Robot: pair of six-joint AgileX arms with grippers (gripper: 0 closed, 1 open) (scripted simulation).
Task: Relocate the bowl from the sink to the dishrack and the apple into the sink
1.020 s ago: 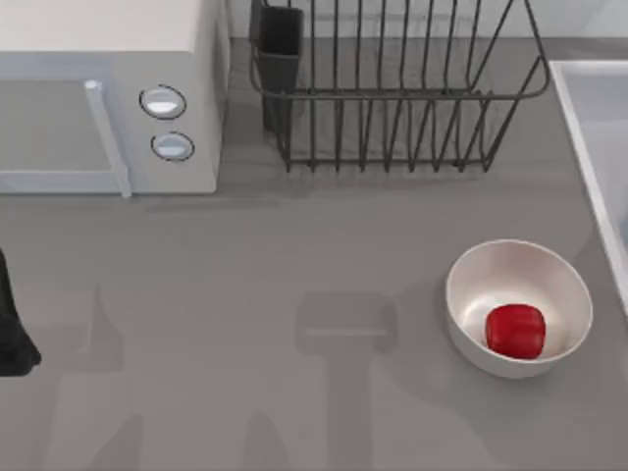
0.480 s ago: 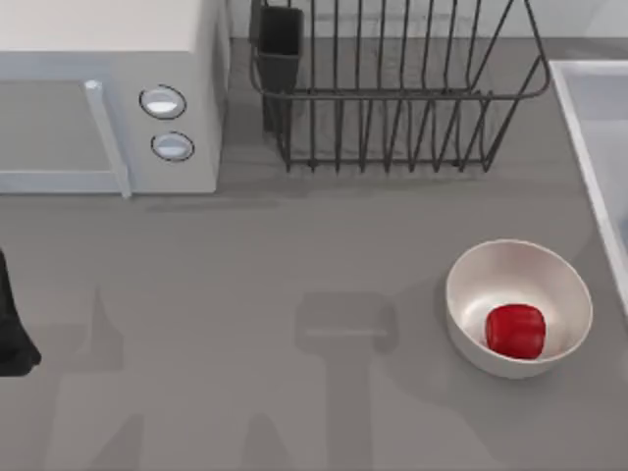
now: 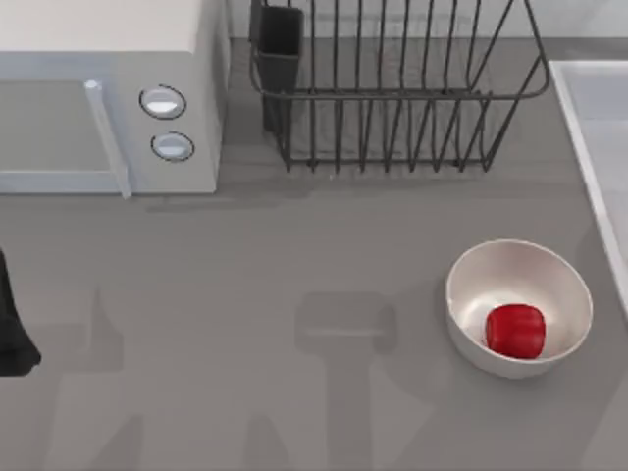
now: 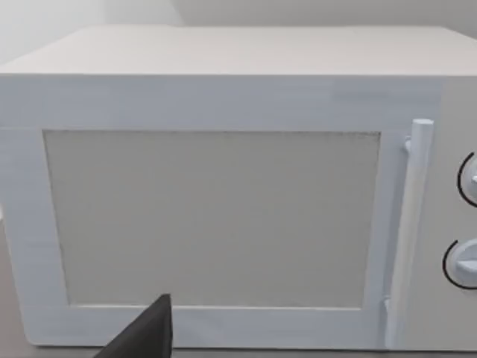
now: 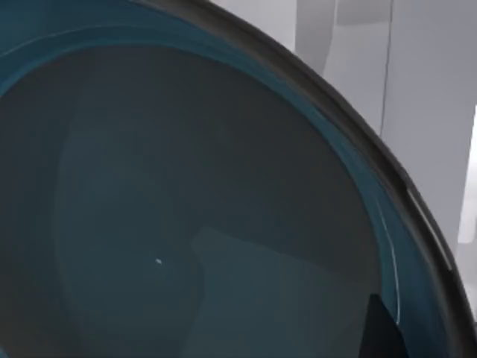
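Top view: a plain grey desk is seen from above, with a white microwave at its far left corner and the dishrack set along the far edge near the middle, its black cutlery cup at the rack's left corner. At the desk's right edge the pale rim of the sink is visible. A white bowl stands near the right edge, just beside the sink, and the apple lies inside it. A dark part of the left arm is seen at the left edge of the desk. From the left wrist view the microwave's door and handle are faced closely, and one dark finger of the left claw is seen; whether that claw is spread cannot be told. In the right wrist view the inside of another bowl, a dark teal one, is seen very close, with the sink's pale wall behind it; the right claw's state cannot be told.
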